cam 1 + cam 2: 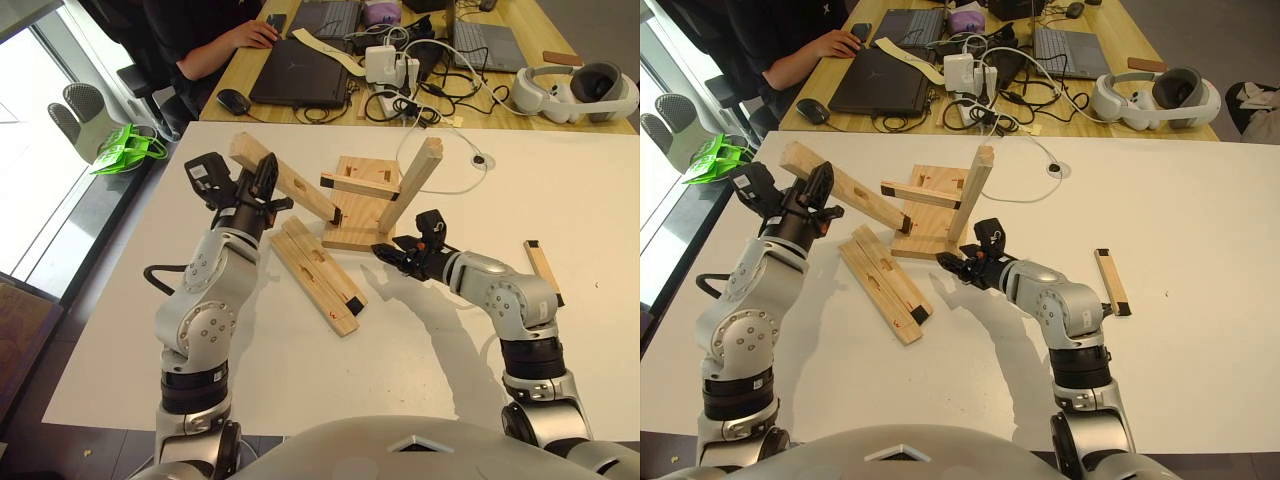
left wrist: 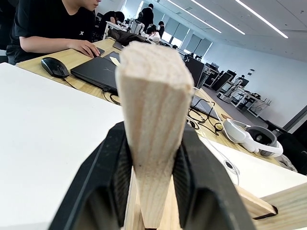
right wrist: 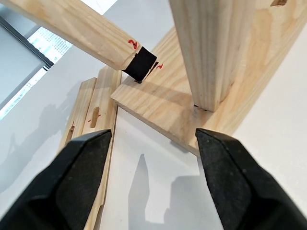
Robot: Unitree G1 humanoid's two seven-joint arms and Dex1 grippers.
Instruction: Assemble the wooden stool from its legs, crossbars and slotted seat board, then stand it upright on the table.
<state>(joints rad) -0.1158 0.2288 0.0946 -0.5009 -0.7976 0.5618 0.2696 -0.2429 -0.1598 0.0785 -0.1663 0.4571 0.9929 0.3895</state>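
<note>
Left eye view: my left tool (image 1: pixel 266 186) clamped a leg (image 1: pixel 305 192), aiming it at the seat board (image 1: pixel 350 238); my right tool (image 1: pixel 393 252) hovered alongside, gaping, likely to brace it.

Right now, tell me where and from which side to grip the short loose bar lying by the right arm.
Take the short bar at its bare middle, fingers across its narrow width, coming straight down. It lies flat on the white table, apart from the other parts, both long sides free. The open right gripper is the nearer one.
</note>
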